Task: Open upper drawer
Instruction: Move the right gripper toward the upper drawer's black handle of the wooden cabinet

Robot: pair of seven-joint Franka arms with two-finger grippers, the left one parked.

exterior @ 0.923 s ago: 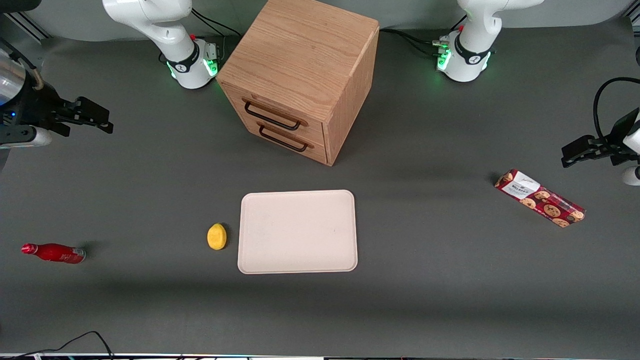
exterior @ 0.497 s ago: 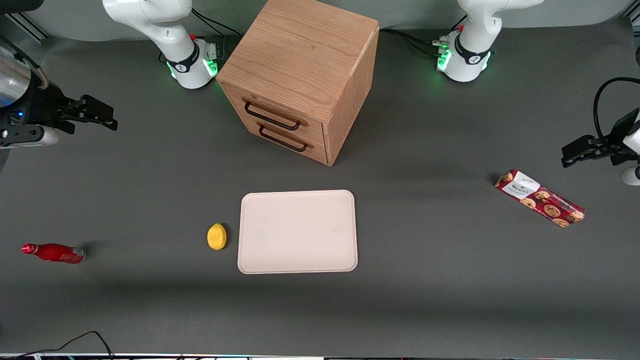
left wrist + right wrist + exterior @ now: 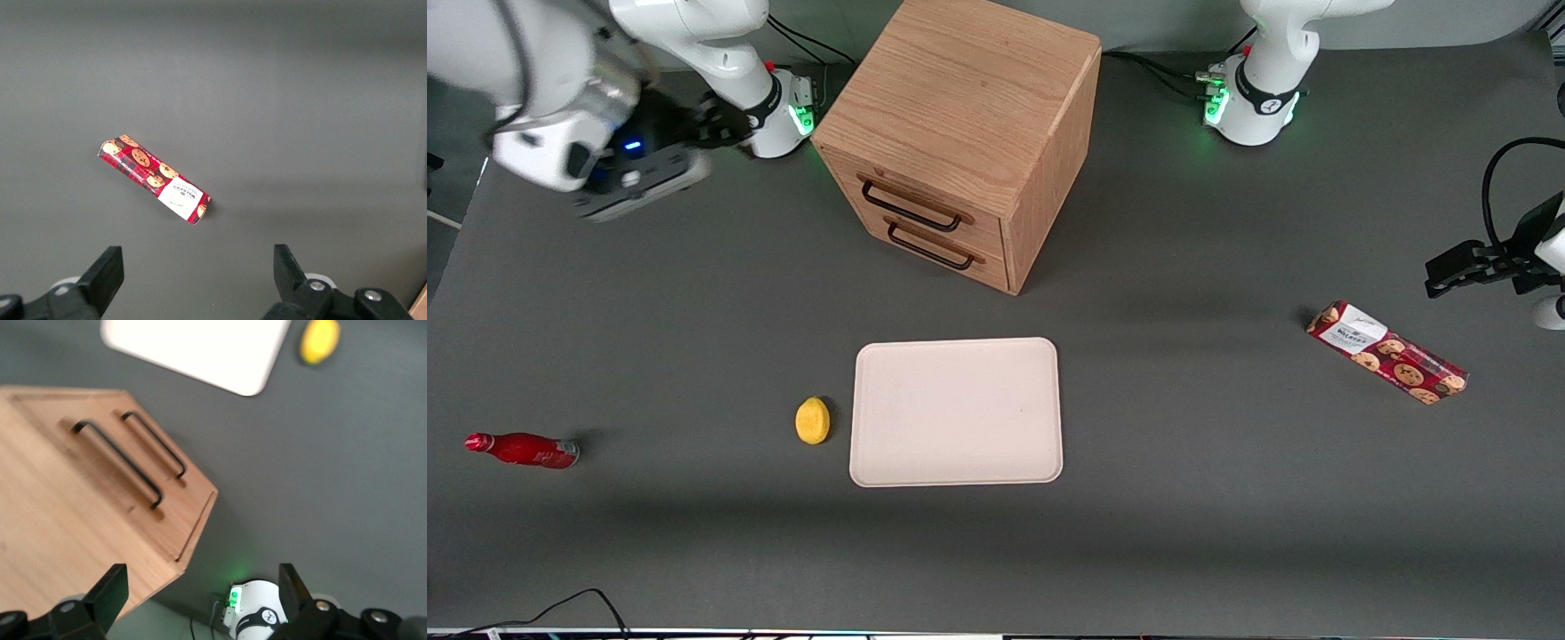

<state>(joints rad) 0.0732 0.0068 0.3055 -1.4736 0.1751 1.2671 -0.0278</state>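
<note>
Cabinet point(image 3: 960, 124): boxy oak unit, upper centre of the front view, turned at an angle so its drawer fronts face the working arm's end of the table.
Upper drawer point(image 3: 920, 197): topmost of two, flush with the cabinet face, not yet drawn out; judged that its wide black wire handle point(image 3: 911, 207) is the intended grip.
Lower drawer point(image 3: 943, 249): identical, directly beneath; also closed.
Gripper point(image 3: 720, 124): upper left of the front view, in the air and well apart from the handle; fingers point(image 3: 110, 593) spread wide with nothing between them, plausibly so as to straddle the thin wire.
Tray point(image 3: 957, 412): bare, centre of the front view.
Lemon point(image 3: 813, 420): just beside the tray.
Red bottle point(image 3: 523, 449): lying on its side, lower left; label unreadable.
Biscuit packet point(image 3: 1387, 352): red tartan, right of frame; white label appears to read "Walkers".
</note>
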